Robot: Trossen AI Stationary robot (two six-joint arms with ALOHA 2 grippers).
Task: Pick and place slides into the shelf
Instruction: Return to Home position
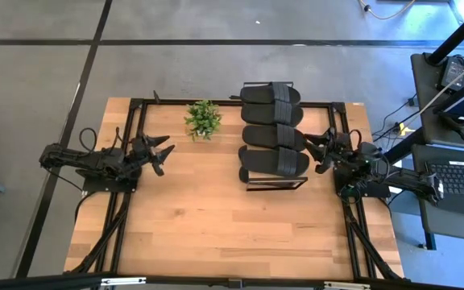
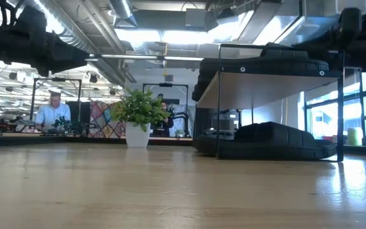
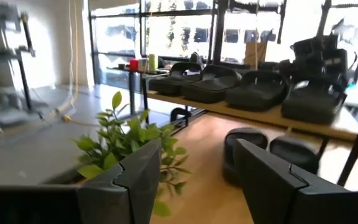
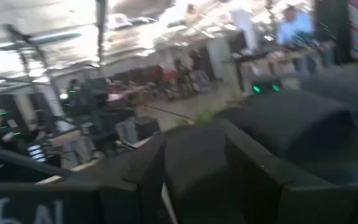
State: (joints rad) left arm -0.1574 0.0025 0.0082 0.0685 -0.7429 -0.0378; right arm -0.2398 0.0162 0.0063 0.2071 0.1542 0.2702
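Note:
The shelf (image 1: 276, 184) stands on the table right of centre, a black wire frame under a light wood board (image 2: 265, 88). Several black slides (image 1: 273, 127) lie side by side across its top board (image 3: 247, 87). Two more slides (image 3: 248, 151) sit beneath it on the table (image 2: 278, 141). My right gripper (image 1: 322, 151) is at the shelf's right side, with its part-open fingers around the end of a slide on the top board. My left gripper (image 1: 161, 151) is open and waits near the table's left edge, pointing toward the shelf (image 3: 197, 180).
A small potted plant (image 1: 203, 119) stands near the far edge, between my left gripper and the shelf (image 2: 138, 117) (image 3: 129, 143). Bare wood stretches across the near half of the table (image 1: 216, 225). A person sits at a desk in the room behind (image 2: 51, 111).

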